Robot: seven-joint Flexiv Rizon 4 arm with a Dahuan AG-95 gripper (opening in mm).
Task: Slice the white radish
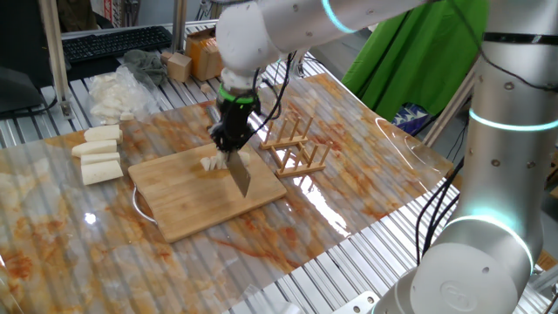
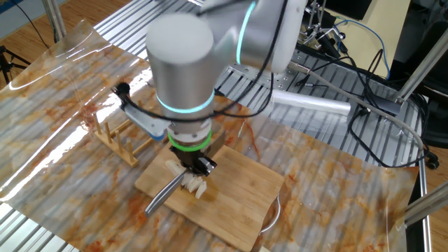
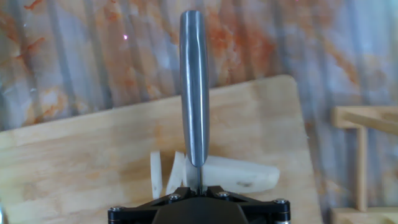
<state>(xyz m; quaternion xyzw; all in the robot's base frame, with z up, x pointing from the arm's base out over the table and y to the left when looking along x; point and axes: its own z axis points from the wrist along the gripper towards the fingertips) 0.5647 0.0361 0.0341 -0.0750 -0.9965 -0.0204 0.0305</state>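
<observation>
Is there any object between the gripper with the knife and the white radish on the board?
Nothing visible is in the way. The black two-finger gripper holds a steel knife directly over the cream-white radish chunk on the bamboo cutting board; a few cut slices lie beside the blade.

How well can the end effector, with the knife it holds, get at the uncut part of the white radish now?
Probably well. The end effector holds the knife directly over the white radish on the cutting board, a few slices already lie beside it, and nothing stands between blade and radish.

From my feed the white radish (image 3: 239, 174) sits on the cutting board (image 1: 209, 196), knife (image 1: 240, 177) over it, wooden rack (image 1: 295, 148) just right, three radish chunks (image 1: 98, 153) left on the desk (image 1: 366, 174).
</observation>
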